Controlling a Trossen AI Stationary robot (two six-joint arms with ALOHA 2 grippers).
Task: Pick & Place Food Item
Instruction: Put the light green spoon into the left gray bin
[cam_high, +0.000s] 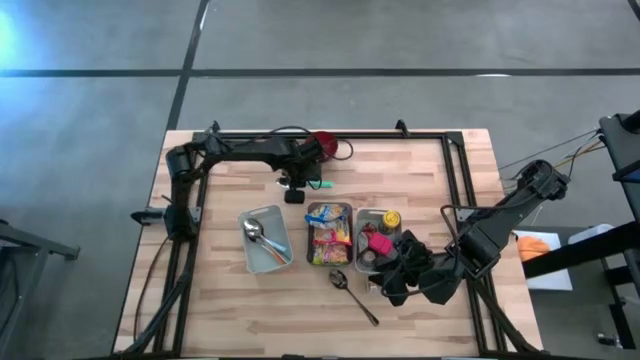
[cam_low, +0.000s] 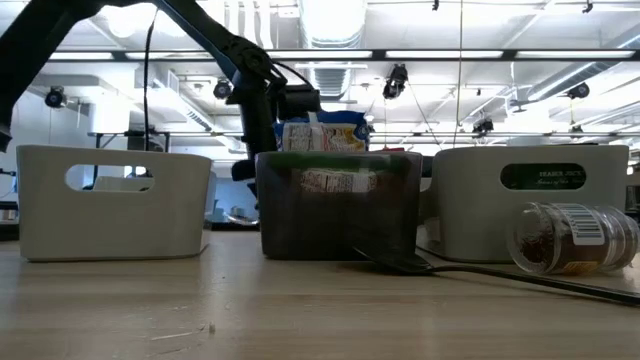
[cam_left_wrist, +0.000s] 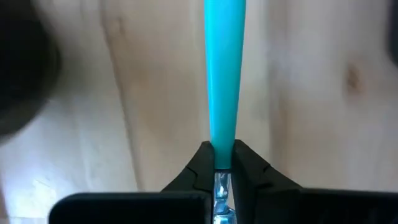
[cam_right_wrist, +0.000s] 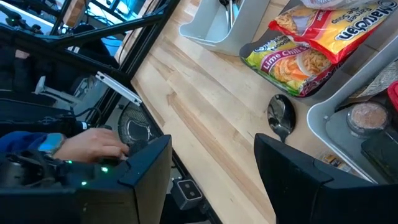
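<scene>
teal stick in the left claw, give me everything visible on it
The teal stick is slim, smooth and plastic-looking, plain teal, narrowing toward the pinched end. The left claw is shut on that end, one dark finger pressing each side. It runs straight out over the wooden table; whether it touches the wood cannot be told. From above only a short teal bit shows, near the table's far edge.

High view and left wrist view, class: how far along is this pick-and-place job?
Done: the left end effector has shut on the teal-handled utensil at the table's far side. In hand: that utensil, not yet in any bin. Left: carrying it to a bin, perhaps the white one holding spoons. The right end effector waits open by the loose spoon.
</scene>
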